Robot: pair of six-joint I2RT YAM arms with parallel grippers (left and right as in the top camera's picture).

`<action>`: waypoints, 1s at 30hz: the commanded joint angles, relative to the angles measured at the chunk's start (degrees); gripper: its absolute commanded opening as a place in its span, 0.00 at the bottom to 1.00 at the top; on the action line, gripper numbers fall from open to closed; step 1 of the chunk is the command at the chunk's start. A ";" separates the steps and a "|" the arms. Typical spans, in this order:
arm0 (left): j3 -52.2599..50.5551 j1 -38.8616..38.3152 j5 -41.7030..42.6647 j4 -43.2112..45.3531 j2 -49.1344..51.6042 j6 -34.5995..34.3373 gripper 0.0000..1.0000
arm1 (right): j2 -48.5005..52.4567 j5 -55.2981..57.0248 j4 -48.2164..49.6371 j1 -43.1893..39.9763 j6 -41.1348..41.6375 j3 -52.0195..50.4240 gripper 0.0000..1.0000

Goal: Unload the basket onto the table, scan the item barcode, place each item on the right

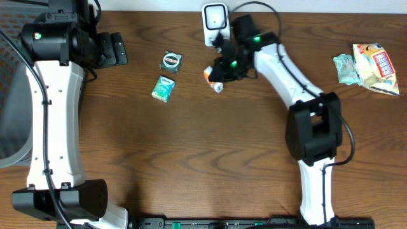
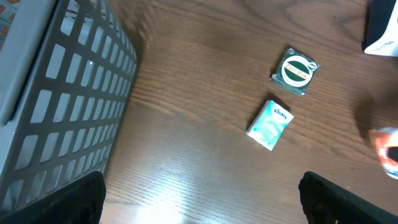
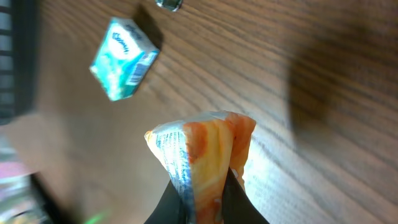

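Since the bench (image 1: 191, 159) carries only a few loose goods, the step in hand reads plainly. The right arm (image 1: 286, 76) reaches across to the scanner (image 1: 215, 19) at the far edge. Its jaws are clenched on one end of an orange-and-white packet (image 3: 205, 149), which sits just in front of the scanner. I judge the pick made and the scan itself not yet done. Whether the packet is clear of the wood I cannot tell.

The next move calls for raising the packet and turning it until its barcode faces the scanner's dark window. The print on the white side is too blurred to show where the code sits, so some wrist rotation may be needed. The soft wrapper could fold or slip in so narrow a pinch. The left arm (image 1: 54, 127) stands well apart at the left, its jaws released wide with nothing between them.

Of containers I see one, a grey lattice basket (image 2: 62, 106) at the left side. The left wrist view gives only its outer wall, so whatever lies in it is hidden. Everything else lies loose on the bench:
- Two snack bags (image 1: 376, 63) touch each other at the far right, well apart from the scanner.
- A tissue pack (image 1: 164, 88) lies left of the packet.
- A small green case (image 1: 172, 60) with a round label lies just beyond the tissue pack, near it but not touching.
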 commanded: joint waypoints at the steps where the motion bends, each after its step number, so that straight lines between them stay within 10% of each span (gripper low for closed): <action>1: -0.28 0.22 -0.94 0.00 0.22 -0.50 0.98 | 0.13 -11.45 -0.46 -2.69 1.05 -3.04 0.01; 12: -0.28 0.24 -0.94 0.00 0.22 -0.52 0.98 | 0.13 -10.93 3.02 -11.15 7.41 -11.85 0.15; 19: -0.28 0.24 -0.94 0.00 0.22 -0.50 0.98 | 0.09 2.29 0.46 -15.28 9.38 -11.87 0.66; 30: -0.28 0.22 -0.94 0.00 0.22 -0.50 0.98 | 0.02 12.13 -13.18 -17.27 6.71 -0.68 0.73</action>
